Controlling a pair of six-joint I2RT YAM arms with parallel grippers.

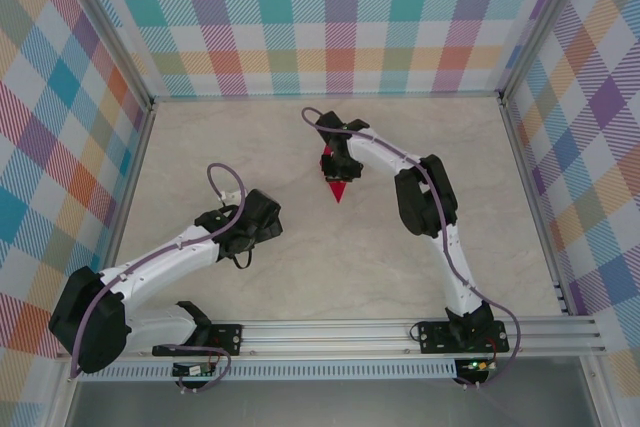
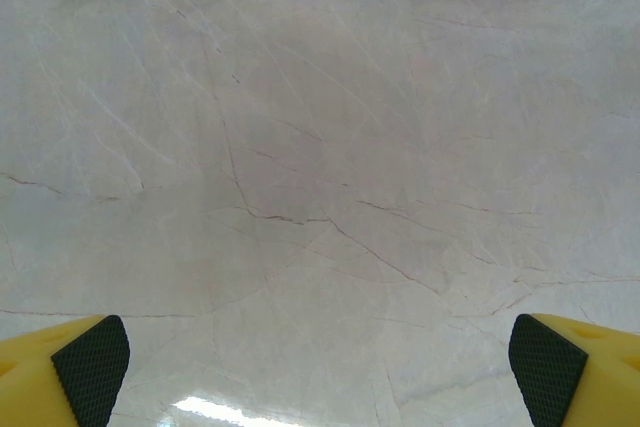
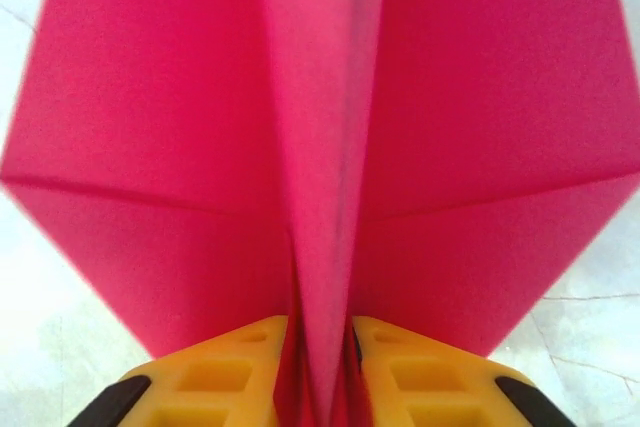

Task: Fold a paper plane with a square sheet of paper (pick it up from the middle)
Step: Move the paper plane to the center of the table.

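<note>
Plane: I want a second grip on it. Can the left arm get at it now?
Probably yes. Bare table lies between the open left fingers and the plane, and its nose sticks out free; the right fingers are opening around its centre fold.

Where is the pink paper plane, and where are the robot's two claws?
paper plane (image 3: 325, 147), right wrist view, on its centre fold.
right gripper (image 3: 320, 372), right wrist view, between its yellow fingers.
left gripper (image 2: 320, 367), left wrist view, midway between its wide-apart fingers.
</note>
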